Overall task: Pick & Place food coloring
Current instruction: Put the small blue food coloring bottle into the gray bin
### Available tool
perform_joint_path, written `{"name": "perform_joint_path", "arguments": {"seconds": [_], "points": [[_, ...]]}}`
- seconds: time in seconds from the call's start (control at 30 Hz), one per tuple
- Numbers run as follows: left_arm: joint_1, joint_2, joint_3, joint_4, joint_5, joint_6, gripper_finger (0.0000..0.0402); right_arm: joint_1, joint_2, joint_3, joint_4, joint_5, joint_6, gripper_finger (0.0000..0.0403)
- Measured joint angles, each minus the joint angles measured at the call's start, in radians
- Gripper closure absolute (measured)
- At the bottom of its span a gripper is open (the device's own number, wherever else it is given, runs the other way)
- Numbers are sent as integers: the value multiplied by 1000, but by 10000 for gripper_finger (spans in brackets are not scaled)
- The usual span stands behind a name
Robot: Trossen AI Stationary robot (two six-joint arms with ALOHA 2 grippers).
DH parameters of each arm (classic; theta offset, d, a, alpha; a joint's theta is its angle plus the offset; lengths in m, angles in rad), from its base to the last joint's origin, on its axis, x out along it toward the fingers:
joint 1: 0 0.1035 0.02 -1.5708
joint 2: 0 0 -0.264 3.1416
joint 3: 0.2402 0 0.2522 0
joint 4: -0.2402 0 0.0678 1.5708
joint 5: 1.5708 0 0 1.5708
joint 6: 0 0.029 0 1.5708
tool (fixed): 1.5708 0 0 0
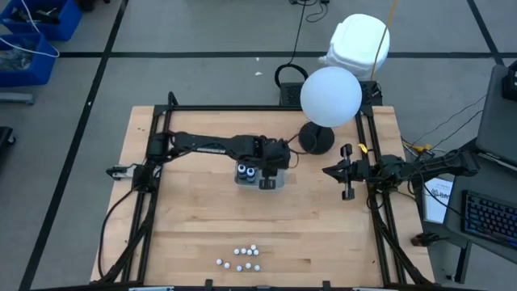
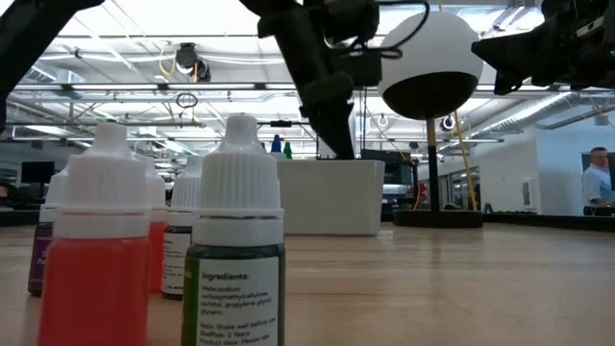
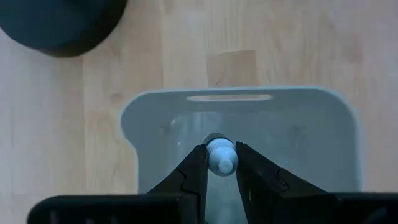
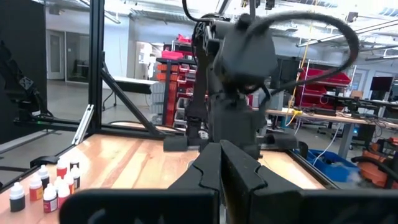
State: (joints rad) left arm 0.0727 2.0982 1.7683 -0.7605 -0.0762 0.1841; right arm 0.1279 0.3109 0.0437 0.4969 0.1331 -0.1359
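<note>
Overhead and wrist views of a two-arm station at a wooden table [image 1: 323, 234]. The left gripper [image 3: 221, 163] hangs over a grey rectangular tray [image 3: 143, 124] near the table's centre, its two dark fingers [image 3: 194, 171] pinching the white cap of one small food coloring bottle [image 3: 221, 155], which stands upright between them above the tray floor. Seen from above, two white-ringed bottle tops [image 1: 247, 170] already sit inside the tray, just beside the gripper; whether the held bottle touches the tray floor cannot be judged from these views.

The remaining food coloring bottles [image 1: 242, 258] form a loose cluster near the front edge of the table, well apart from the tray. At table height they appear close to the lens: a red-filled bottle [image 2: 94, 279], a green-filled bottle with a printed ingredients label [image 2: 237, 279], and others behind them, all upright with ribbed white caps. The tray's pale wall [image 2: 332, 197] shows beyond them, with the left arm descending into it.

The right gripper [image 1: 347, 171] waits at the table's right side, clear of the tray, its fingers [image 4: 249, 174] pressed together on nothing. A white globe lamp [image 1: 330, 95] on a dark round base [image 1: 317, 139] stands at the rear of the table, between the two arms.
</note>
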Motion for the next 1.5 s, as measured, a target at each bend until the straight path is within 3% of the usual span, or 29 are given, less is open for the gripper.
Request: {"name": "perform_joint_path", "arguments": {"seconds": [0.5, 1.3, 1.5], "points": [[33, 109, 0, 57, -14, -13, 329, 0, 0, 0, 2, 1, -8, 403], [40, 139, 2, 116, 1, -61, 329, -1, 1, 0, 1, 1, -11, 403], [40, 139, 2, 115, 1, -66, 298, -2, 1, 0, 0, 1, -11, 403]]}}
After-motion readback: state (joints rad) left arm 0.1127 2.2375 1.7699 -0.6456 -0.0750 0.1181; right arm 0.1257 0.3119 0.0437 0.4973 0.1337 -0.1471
